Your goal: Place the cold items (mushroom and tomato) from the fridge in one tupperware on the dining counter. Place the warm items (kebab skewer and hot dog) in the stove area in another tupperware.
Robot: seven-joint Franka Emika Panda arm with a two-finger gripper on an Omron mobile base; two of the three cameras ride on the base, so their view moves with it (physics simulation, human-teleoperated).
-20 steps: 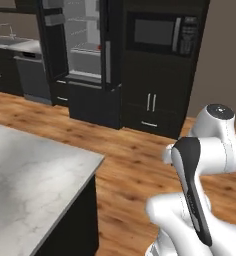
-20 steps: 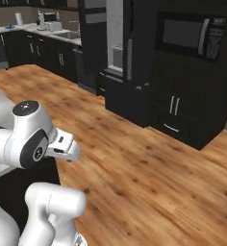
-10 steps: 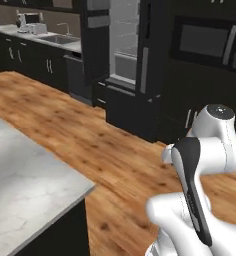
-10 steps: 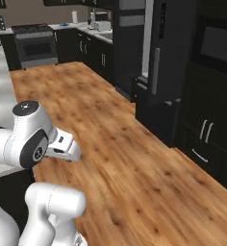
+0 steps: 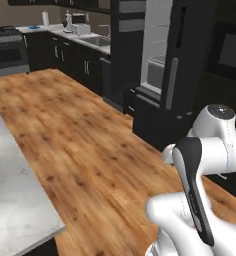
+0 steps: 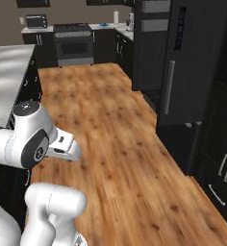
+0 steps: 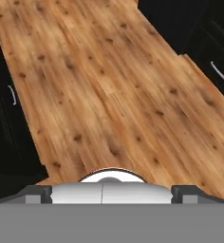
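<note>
Wooden floor lies under us, the fridge just ahead and the stove far off. Our gripper is empty, jaws wide. No food or tupperware visible, so seemingly everything remains.

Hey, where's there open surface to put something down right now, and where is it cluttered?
The grey stone dining counter looks bare on its visible corner, bordered by the wood floor. The back counter between the stove and the fridge is crowded with small appliances and a sink.
</note>
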